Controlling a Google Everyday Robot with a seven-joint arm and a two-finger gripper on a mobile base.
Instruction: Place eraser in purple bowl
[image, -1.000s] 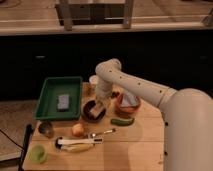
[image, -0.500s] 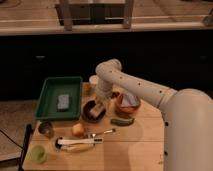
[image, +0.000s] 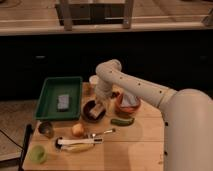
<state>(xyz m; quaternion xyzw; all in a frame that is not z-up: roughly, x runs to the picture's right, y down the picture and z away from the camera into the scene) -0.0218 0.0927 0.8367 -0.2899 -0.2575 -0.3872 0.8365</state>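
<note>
**Camera view.** The arm reaches in from the right and bends down toward the middle of the worktop (image: 140, 147). The claw (image: 99, 103) hangs directly over the purple bowl (image: 87, 114), toward the bowl's right side. The claw is closed. The pale block at its tip is the eraser (image: 98, 108), so treat the claw as gripping the eraser. The eraser sits within the bowl's outline, low, at or just above the rim. You cannot tell whether it touches the bowl's floor, nor which way its long axis runs.

**Relation to watch.** The eraser lies straight below the claw, and the bowl lies straight below the eraser. You should need no sideways travel. The coming move is judged to be a release, then a lift clear.

**Neighbours.** The orange bowl (image: 131, 109) stands just right of the purple bowl. The green tray (image: 44, 102), holding the grey block (image: 63, 102), lies to the left. Keep the release away from both.
</note>
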